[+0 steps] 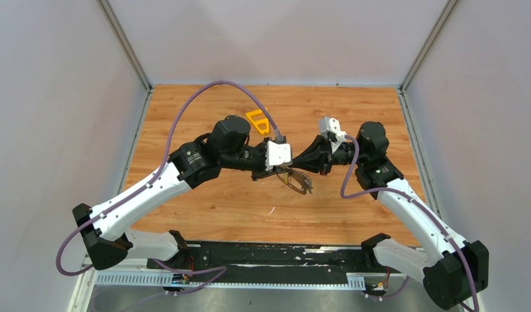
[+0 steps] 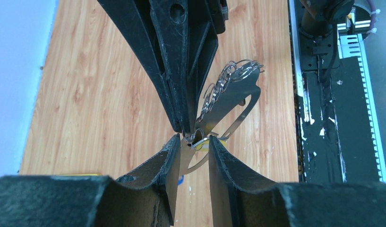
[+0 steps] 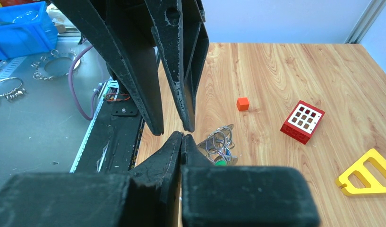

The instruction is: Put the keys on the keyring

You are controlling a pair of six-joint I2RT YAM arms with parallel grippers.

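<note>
My right gripper is shut on the keyring, a grey D-shaped metal loop hanging above the wooden table. Several small silver rings of the keys are threaded along its upper bar. A yellow tag shows at the pinched end and a green tag at its lower edge. My left gripper is open, its tips either side of that pinched end, tip to tip with the right gripper. From above, both grippers meet over the keyring.
A small orange block and a red toy brick lie on the table, a yellow triangular frame farther back. Off the table edge, a grey bench holds a blue bin and loose rings.
</note>
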